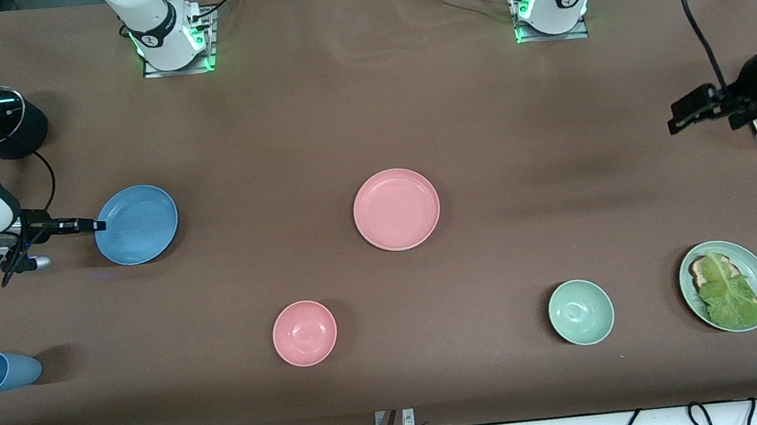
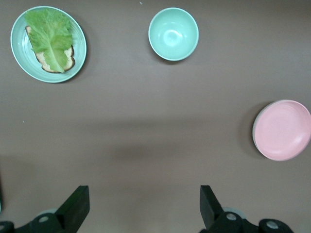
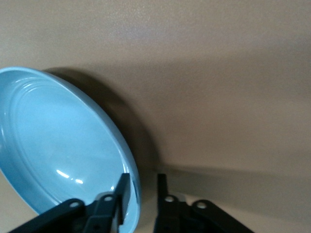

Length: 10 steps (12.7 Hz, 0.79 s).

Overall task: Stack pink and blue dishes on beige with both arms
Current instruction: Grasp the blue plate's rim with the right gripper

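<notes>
Brown cloth covers the table [image 1: 366,100].

Front view: the blue plate [image 1: 136,224] lies toward the right arm's end. The right gripper [image 1: 95,224] is at its rim. The pink plate [image 1: 397,209] sits mid-table, flat. Only a sliver of the beige plate shows beneath the left arm. The left gripper [image 1: 677,115] hangs over bare cloth toward the left arm's end; that arm is moving.

Left wrist view: the left gripper's fingers [image 2: 74,208] stand wide apart, holding nothing. The pink plate [image 2: 283,129] is well apart from them.

Right wrist view: the right gripper [image 3: 141,187] has its fingers narrowed astride the blue plate's [image 3: 53,141] rim; the plate appears tilted.

Risk: a thin edge grip may let the plate swing or slip on lifting.
</notes>
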Motion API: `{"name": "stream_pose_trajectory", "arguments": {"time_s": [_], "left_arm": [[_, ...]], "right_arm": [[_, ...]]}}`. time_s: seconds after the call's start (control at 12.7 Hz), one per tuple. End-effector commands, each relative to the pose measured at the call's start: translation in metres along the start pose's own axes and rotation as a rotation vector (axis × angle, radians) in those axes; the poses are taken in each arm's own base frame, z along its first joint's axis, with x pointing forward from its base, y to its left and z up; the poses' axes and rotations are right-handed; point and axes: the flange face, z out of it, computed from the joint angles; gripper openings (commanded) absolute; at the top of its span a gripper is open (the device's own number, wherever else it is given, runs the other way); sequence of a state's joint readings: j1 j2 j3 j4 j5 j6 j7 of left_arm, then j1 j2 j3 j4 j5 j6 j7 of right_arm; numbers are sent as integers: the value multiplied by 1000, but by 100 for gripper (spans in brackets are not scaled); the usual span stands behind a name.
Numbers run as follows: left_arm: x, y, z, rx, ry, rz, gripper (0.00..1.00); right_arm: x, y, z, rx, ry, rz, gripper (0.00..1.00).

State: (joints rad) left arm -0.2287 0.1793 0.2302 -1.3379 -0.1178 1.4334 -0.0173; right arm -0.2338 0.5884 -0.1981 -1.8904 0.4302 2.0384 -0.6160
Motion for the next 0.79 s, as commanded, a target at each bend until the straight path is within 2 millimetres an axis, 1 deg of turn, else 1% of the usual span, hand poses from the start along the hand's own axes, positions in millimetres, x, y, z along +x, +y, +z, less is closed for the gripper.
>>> {"name": "stream_pose_trajectory", "arguments": {"time_s": [0.0,0.08,0.24,0.32,0.39,0.47,0.63,0.71], "left_arm": [[-11,5,-2,-13,-13,-1,100],[-13,10,-6,-7,-7,10,100],[-17,-5,-14,-25,9,-9,100],[-20,-3,-18,-33,11,-1,100],[-23,6,-16,-34,2,15,100],[-27,12,-16,-24,-1,23,100],[-34,6,-12,-23,-17,-58,100],[-35,0,-12,-24,-18,-66,100]], "right_arm": [[7,3,-7,23,19,-2,0],[10,-3,-12,36,6,-8,0],[17,-18,-28,58,-14,-16,0],[21,-31,-36,66,-30,2,0],[29,-64,-48,65,-47,6,0],[35,-102,-60,51,-64,28,0],[39,-166,-74,34,-110,99,0],[44,-202,-75,19,-127,91,0]]}}
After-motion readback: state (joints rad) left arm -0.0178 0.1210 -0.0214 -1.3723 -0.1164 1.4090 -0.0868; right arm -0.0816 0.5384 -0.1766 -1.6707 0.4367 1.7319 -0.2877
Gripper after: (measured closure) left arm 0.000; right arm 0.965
